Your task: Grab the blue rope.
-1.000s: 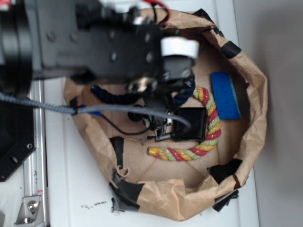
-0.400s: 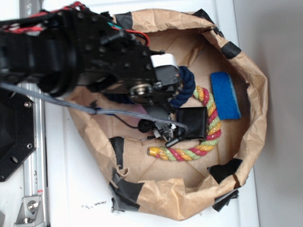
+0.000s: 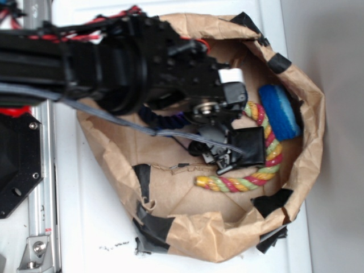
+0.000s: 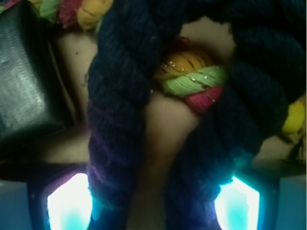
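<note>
Since the earlier frames we see the arm (image 3: 114, 62) stretch further right across the paper bag (image 3: 187, 239), and the blue sponge (image 3: 280, 111) has been pushed from lying flat to tilting up against the bag's right wall; the multicoloured rope (image 3: 239, 183) has slid right with it.

Nearest the wrist camera, the blue rope (image 4: 120, 96) fills the middle and right of the picture: thick, fuzzy, dark navy strands, twisted, running in two fat lengths from bottom to top with a bare brown gap between them. Both lengths pass between the glowing fingers (image 4: 67, 203) at the bottom corners, but the gripper (image 3: 224, 108) is still open around the rope. Behind the navy strands a bit of the yellow, green and red rope shows, pressed right against them.

From the outside view, only a short dark length of the blue rope peeks out under the arm, inside the bag near its upper middle. The bag is crumpled brown paper patched with black tape (image 3: 149, 224). It holds both ropes, the sponge and a black square block (image 3: 250, 147) that sits inside the curve of the multicoloured rope.
</note>
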`<state>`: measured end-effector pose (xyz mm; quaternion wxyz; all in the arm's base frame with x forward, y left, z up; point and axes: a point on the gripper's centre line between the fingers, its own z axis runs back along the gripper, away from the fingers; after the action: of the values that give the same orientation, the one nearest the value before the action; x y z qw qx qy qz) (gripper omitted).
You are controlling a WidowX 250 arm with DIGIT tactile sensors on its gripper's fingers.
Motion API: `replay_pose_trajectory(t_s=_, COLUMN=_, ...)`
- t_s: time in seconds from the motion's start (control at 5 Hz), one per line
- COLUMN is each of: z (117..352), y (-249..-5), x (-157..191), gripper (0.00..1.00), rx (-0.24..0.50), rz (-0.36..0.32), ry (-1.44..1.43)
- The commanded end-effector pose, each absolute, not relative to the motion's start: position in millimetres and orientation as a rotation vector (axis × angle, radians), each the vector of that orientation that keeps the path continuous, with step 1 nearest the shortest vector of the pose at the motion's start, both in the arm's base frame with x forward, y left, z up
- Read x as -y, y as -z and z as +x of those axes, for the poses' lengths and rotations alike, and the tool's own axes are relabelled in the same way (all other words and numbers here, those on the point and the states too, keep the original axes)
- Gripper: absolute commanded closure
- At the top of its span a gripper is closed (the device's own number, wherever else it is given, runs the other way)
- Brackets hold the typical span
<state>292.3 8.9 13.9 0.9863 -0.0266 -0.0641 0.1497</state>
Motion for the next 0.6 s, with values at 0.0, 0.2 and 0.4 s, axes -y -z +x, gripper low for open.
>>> replay_pose_trajectory(t_s=0.0, z=294.2, y=-26.9, x=-17.4, gripper=1.00, rx=0.132, rz=-0.077, ry=-0.276)
replay_pose_trajectory(t_s=0.2, z=289.0, y=-66.9, x=-18.9, gripper=1.00, rx=0.182, rz=-0.091, ry=-0.252)
replay_pose_trajectory(t_s=0.4, z=279.7, y=-108.1, x=-19.0, gripper=1.00, rx=0.231, rz=-0.099, ry=-0.219)
